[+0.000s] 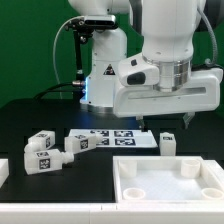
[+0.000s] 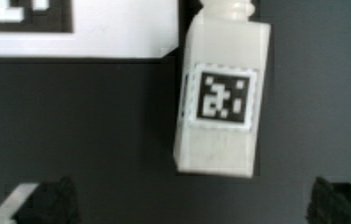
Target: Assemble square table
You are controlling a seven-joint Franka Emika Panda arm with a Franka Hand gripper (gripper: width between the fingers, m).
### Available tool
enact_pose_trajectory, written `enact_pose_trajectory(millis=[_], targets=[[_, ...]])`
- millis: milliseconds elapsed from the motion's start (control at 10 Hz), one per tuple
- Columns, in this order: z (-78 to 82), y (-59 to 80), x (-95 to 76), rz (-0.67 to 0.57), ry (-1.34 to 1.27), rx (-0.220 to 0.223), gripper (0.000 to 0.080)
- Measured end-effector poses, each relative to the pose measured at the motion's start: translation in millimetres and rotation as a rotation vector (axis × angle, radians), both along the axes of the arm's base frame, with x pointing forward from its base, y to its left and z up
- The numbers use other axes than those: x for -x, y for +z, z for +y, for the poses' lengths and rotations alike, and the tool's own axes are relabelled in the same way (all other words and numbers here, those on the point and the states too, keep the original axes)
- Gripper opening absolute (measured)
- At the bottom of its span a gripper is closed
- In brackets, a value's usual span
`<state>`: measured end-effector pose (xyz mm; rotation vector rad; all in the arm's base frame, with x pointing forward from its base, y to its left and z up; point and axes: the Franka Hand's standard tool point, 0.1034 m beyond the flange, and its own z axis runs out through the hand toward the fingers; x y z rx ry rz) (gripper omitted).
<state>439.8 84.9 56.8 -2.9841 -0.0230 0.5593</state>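
- The square tabletop (image 1: pixel 170 188) lies flat on the black table (image 1: pixel 85 185) at the exterior view's lower right. Its raised rim makes a shallow tray, and a round white socket (image 1: pixel 190 168) sits at each corner.
- One leg (image 2: pixel 220 95) lies on its side just beside the marker board (image 2: pixel 65 25), tag facing up. Its long axis runs along the board's short edge, with the narrow tip at the board end.
- Three more legs (image 1: pixel 40 160) lie grouped at the exterior view's left.
- The hand (image 2: pixel 193 200) hangs over the leg's blunt end, fingers (image 2: pixel 47 200) spread wide, holding and touching nothing.
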Motion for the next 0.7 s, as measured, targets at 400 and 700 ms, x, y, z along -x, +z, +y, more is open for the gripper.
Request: enact_pose_trajectory(millis=[400,700], targets=[[6.9,-3.9,3.5,0.263,0.001,-0.007,0.0649],[13.6,-16.2,2.2,0.527,-0.107,0.066,0.0649]])
